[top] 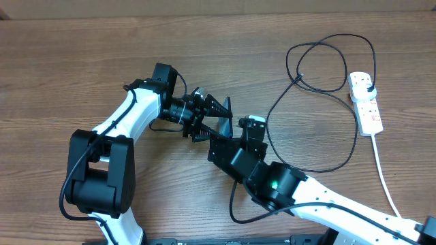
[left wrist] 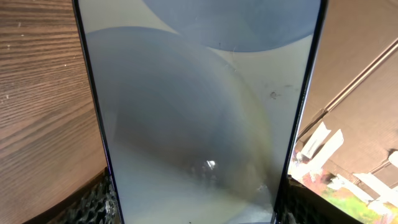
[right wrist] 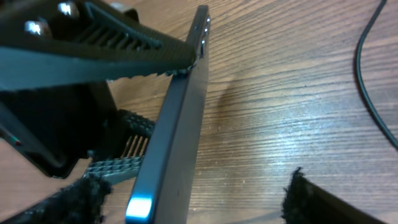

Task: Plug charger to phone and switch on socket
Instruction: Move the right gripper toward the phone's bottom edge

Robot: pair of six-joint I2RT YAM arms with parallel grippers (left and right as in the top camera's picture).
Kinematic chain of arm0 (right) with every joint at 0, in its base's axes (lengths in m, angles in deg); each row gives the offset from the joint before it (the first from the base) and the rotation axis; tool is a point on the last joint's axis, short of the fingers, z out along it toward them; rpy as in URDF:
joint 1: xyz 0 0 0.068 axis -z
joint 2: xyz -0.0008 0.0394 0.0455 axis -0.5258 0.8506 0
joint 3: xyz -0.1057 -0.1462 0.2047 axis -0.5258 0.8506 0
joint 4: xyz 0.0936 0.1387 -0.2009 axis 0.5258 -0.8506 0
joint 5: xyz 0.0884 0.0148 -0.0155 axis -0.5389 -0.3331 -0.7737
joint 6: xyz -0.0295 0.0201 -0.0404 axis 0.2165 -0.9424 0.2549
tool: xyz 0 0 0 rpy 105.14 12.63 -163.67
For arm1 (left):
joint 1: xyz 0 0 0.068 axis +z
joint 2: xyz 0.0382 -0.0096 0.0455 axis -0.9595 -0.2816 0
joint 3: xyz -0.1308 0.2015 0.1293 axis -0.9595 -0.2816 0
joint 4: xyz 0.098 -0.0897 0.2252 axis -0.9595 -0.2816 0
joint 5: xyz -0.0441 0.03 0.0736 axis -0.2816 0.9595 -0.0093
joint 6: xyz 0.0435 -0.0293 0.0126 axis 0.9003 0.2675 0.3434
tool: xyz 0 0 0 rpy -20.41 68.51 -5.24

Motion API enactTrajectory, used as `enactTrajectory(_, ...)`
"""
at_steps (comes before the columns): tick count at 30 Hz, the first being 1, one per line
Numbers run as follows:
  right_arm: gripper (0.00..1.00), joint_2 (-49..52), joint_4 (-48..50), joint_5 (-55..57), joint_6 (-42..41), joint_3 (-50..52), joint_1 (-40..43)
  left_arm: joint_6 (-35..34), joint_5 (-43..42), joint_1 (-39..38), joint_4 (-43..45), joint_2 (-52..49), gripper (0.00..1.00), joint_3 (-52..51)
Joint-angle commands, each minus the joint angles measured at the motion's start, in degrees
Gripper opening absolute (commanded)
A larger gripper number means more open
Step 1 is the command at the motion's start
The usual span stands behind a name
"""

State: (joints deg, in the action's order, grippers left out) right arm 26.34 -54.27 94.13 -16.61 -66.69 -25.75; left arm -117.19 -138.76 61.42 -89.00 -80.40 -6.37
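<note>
The phone (left wrist: 199,112) fills the left wrist view, its pale screen facing the camera. My left gripper (left wrist: 196,208) is shut on it, one finger pressing each long edge. In the right wrist view the phone (right wrist: 177,137) stands on edge above the wood, with a left finger (right wrist: 93,43) across its top. My right gripper (right wrist: 199,202) is open around the phone's near end, the phone closer to its left pad (right wrist: 74,199). The charger (top: 320,88), a thin black cable, loops on the table behind the right arm and runs to the white socket (top: 366,102).
The socket's thick white cord (top: 385,177) trails toward the front right edge. Both arms (top: 122,122) meet at the table's middle, the right arm (top: 286,187) coming from the front right. A stretch of black cable (right wrist: 373,93) lies right of my right gripper.
</note>
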Motion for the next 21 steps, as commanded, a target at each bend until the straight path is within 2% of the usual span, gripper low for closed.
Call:
enactTrajectory(1, 0.84, 0.4, 1.2, 1.7, -0.5, -1.6, -0.3, -0.5, -3.2, 0.3, 0.2, -0.4, 0.64, 1.4)
enactTrajectory(5, 0.70, 0.4, 2.5, 1.7, -0.5, -1.6, -0.3, -0.5, -3.2, 0.3, 0.2, -0.4, 0.64, 1.4)
enactTrajectory(21, 0.38, 4.6, 5.7, 1.7, -0.5, -1.6, -0.3, -0.5, -3.2, 0.3, 0.2, -0.4, 0.64, 1.4)
